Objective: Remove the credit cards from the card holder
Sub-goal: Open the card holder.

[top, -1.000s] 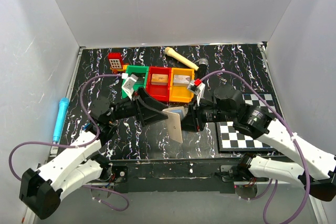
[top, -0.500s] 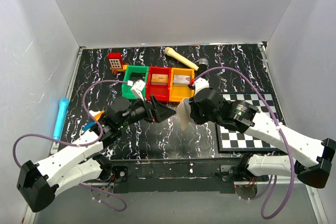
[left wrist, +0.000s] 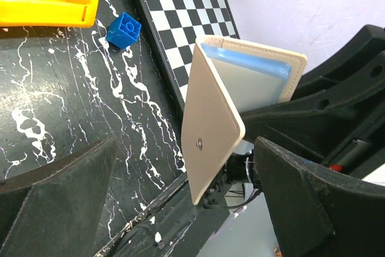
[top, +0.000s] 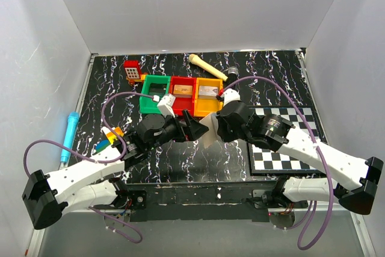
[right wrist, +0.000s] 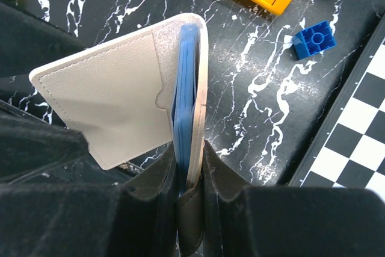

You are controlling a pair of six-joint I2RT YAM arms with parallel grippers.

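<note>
My right gripper (right wrist: 189,188) is shut on the lower edge of the card holder (right wrist: 120,97) and holds it upright above the table. Its cream-tan flap swings out to the left, and the pale blue sleeves (right wrist: 183,88) stand edge-on by the spine. In the left wrist view the card holder (left wrist: 210,130) hangs half open with its blue inner panel (left wrist: 252,82) facing me. My left gripper (left wrist: 180,209) is open wide, one finger on each side of the flap, touching nothing. From above, both grippers meet at the card holder (top: 207,138). The credit cards are hidden inside it.
Green (top: 153,91), red (top: 182,94) and yellow (top: 207,97) bins stand in a row behind the grippers. A checkered board (top: 283,142) lies at the right, with a blue brick (right wrist: 313,39) beside it. A blue toy microphone lies far left, a bone-shaped toy (top: 207,67) at the back.
My left gripper has opened wide, then slid closer around the card holder. My right arm has turned the holder and drawn it a little right.
</note>
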